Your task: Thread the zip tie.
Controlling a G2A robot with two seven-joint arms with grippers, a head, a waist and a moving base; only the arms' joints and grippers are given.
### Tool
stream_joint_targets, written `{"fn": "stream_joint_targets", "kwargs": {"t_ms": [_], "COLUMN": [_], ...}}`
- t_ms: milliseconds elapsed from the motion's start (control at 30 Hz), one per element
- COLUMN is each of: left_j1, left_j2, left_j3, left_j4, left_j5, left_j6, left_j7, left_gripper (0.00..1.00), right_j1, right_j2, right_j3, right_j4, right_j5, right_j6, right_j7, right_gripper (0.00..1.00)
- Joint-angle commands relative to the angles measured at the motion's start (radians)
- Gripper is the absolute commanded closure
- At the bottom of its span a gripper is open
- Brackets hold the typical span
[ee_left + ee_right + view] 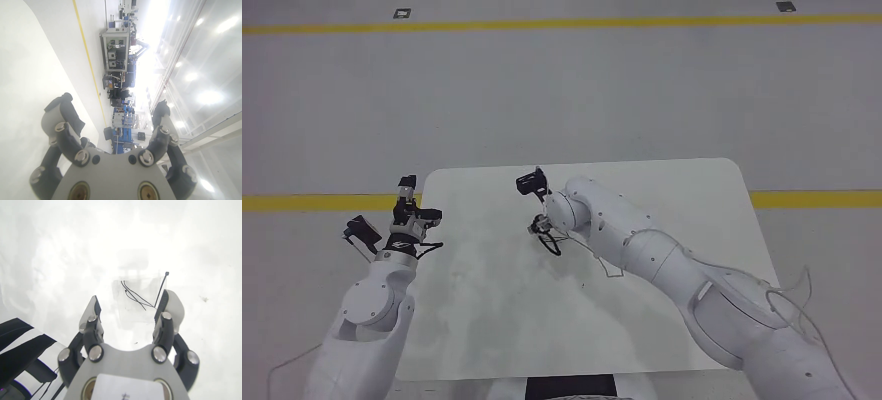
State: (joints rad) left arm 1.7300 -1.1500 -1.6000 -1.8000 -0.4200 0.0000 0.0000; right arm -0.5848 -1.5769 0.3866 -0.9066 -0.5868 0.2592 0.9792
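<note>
A black zip tie (162, 285) leans in a small clear container (132, 315), its head up by the far rim. Other black zip ties (136, 298) lie crossed on the container's bottom. My right gripper (130, 295) hovers open just above the container, one finger (166, 300) close beside the leaning tie, nothing between the fingers. From above, the right gripper (539, 226) is over the middle back of the white table (492, 320). My left gripper (114, 100) is open and holds nothing, at the table's left edge (416, 200), aimed away across the room.
The white tabletop around the container is bare, with a few small dark specks (204, 298). Black cables (28, 336) run beside the right wrist. Beyond the table lies grey floor with a yellow line (822, 199).
</note>
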Motion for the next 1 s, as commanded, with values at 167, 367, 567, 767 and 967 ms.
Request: {"fn": "stream_joint_targets", "kwargs": {"t_ms": [167,367,567,767,967], "left_j1": [0.0,0.0,0.0,0.0,0.0], "left_j2": [0.0,0.0,0.0,0.0,0.0], "left_j3": [0.0,0.0,0.0,0.0,0.0], "left_j4": [0.0,0.0,0.0,0.0,0.0], "left_j5": [0.0,0.0,0.0,0.0,0.0], "left_j6": [0.0,0.0,0.0,0.0,0.0], "left_j7": [0.0,0.0,0.0,0.0,0.0], "left_gripper": [0.0,0.0,0.0,0.0,0.0], "right_j1": [0.001,0.0,-0.005,-0.006,0.003], "right_j2": [-0.009,-0.016,-0.031,-0.057,-0.084], "right_j3": [0.01,-0.001,-0.007,-0.016,-0.022], "right_j4": [0.025,0.047,0.077,0.132,0.19], "right_j5": [-0.029,-0.071,-0.094,-0.111,-0.131], "right_j6": [-0.028,-0.115,-0.19,-0.221,-0.239], "right_j7": [0.025,0.051,0.037,0.027,0.015], "right_gripper": [0.65,0.69,0.69,0.76,0.82]}}
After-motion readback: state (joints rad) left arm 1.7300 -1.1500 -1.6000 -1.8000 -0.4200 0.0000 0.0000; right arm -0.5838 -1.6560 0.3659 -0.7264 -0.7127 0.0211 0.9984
